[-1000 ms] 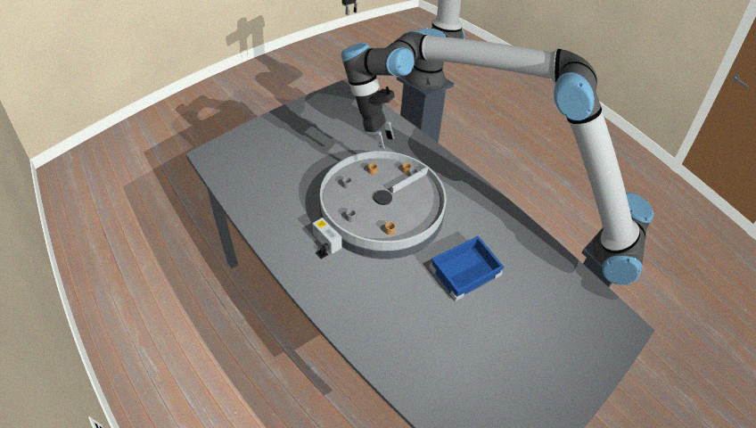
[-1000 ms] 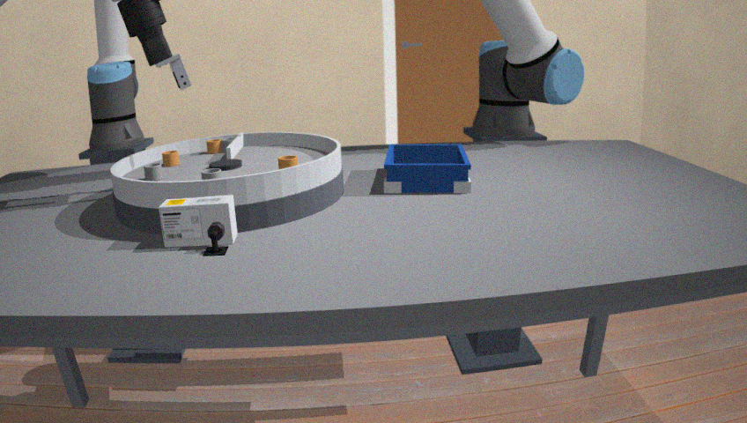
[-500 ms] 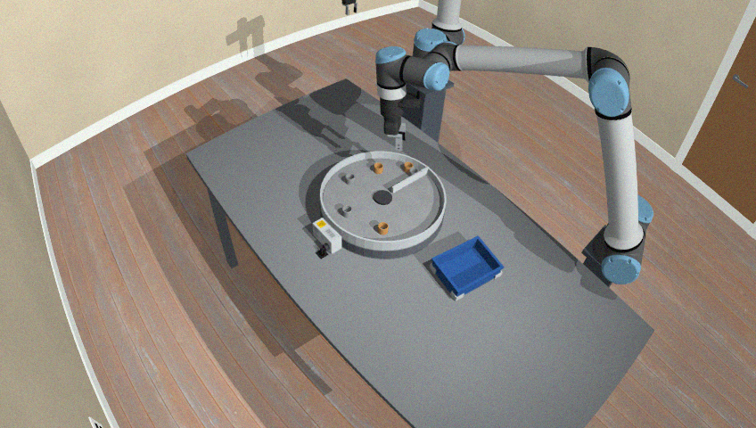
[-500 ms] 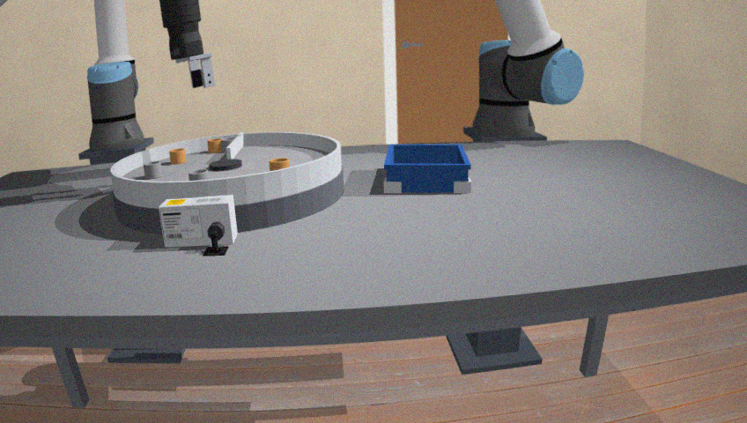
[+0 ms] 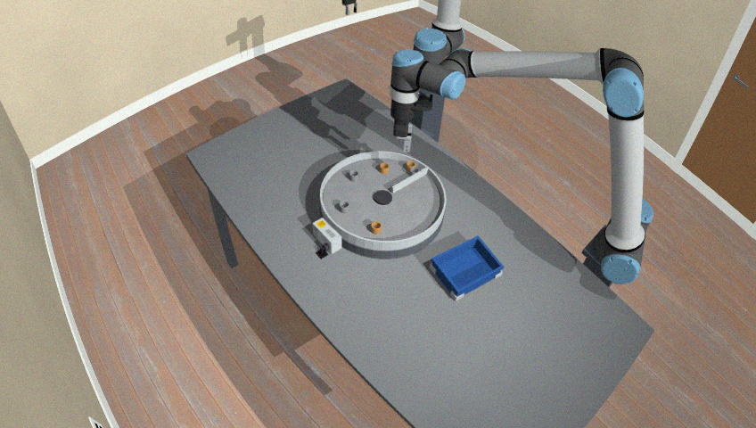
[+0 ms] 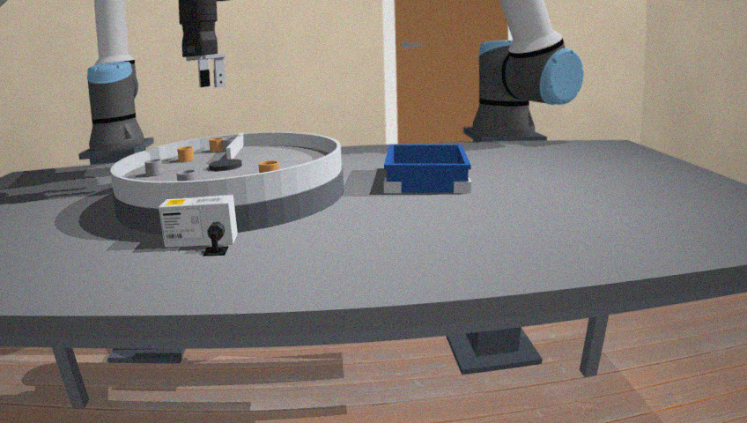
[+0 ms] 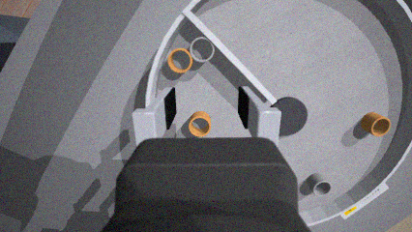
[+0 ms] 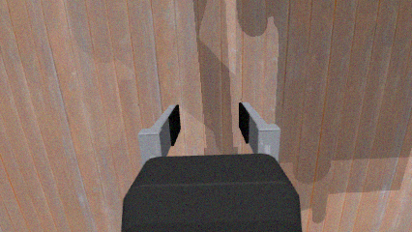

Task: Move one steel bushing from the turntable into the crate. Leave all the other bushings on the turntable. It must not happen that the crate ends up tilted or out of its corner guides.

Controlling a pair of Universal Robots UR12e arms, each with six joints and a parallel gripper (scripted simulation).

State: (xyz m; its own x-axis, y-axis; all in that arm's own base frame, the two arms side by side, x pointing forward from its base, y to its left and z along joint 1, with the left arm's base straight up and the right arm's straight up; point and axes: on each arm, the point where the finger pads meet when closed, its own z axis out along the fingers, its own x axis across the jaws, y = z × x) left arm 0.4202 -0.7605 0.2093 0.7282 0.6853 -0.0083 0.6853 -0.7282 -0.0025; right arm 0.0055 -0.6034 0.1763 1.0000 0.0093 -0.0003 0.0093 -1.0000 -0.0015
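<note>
The big grey and blue left arm bends over from the right of the top view. Its grey and black left hand points down above the upper part of the round grey turntable, fingers spread wide. The right hand is spread too, over the floor, at the top edge.

Three round grey steel bushings sit on the turntable. One is up past the left hand's fingers in its wrist view, beside an orange bushing. The blue box-shaped crate sits flat in its white corner guides, with nothing in it.
</note>
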